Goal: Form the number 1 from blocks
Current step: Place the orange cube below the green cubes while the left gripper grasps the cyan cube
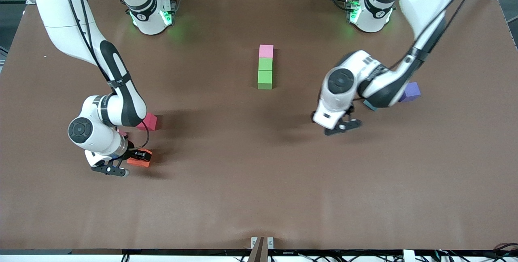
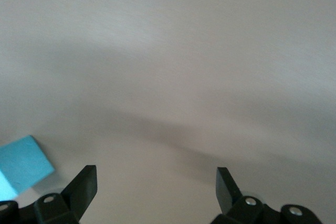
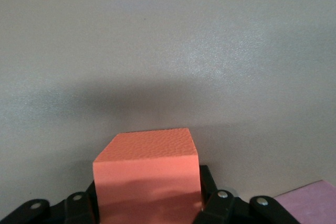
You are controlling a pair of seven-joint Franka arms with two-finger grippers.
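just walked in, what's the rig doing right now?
Building a "1" from foam blocks. A column of three stands mid-table: the pink block, then two green blocks nearer the front camera. The right gripper is closing on the orange block at its end of the table, near the red block. The left gripper is open and holds nothing, beside the light blue block; the purple block lies by that arm.

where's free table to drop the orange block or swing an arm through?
Bare: between the green blocks and the front camera, and between right gripper closing on the orange block and open left gripper. Crowded: by the red block and purple block.
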